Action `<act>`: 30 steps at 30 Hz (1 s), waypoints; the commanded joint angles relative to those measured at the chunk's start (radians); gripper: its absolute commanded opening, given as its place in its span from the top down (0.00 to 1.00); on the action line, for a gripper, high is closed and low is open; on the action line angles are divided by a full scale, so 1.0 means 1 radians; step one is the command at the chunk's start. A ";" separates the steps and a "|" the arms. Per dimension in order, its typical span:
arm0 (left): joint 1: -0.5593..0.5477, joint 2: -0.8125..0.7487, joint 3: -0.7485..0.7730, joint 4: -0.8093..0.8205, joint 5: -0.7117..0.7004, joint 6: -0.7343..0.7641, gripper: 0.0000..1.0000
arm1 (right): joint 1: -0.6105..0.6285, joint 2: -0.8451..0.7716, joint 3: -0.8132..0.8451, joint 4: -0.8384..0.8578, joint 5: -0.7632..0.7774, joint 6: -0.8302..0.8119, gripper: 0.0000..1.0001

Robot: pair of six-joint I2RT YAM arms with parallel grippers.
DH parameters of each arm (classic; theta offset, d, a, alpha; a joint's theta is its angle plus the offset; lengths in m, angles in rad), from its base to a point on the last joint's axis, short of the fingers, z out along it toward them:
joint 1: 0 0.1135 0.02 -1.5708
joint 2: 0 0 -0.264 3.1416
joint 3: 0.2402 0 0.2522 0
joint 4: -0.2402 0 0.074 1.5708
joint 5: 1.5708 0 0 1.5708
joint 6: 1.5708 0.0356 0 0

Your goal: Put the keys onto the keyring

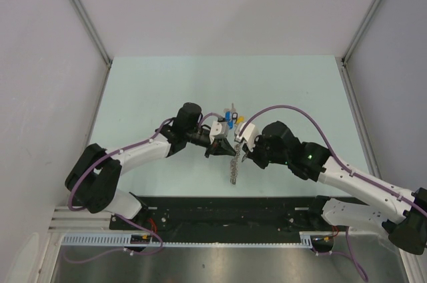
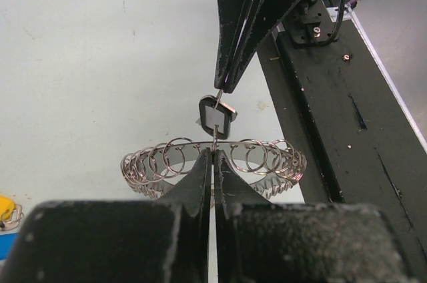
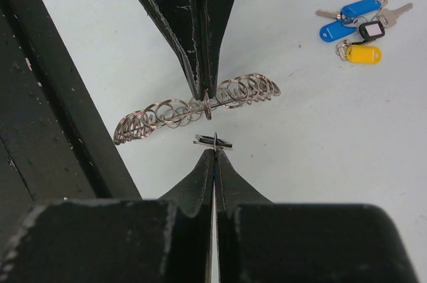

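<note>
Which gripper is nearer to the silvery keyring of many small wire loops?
Left. The left gripper is shut on the keyring; the right gripper sits just short of it, shut on a black-rimmed key tag.

No legible text, brand, number or sign is present in any view; the white label insert of the black-rimmed key tag (image 2: 215, 119) carries no readable marking.
</note>
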 commanded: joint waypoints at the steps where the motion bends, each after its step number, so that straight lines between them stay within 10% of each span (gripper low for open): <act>1: -0.004 -0.030 0.035 -0.004 0.009 0.032 1.00 | 0.004 -0.003 0.016 0.006 0.007 0.011 1.00; 30: -0.007 -0.024 0.040 -0.004 0.014 0.028 1.00 | -0.034 0.018 0.016 0.054 -0.085 0.015 1.00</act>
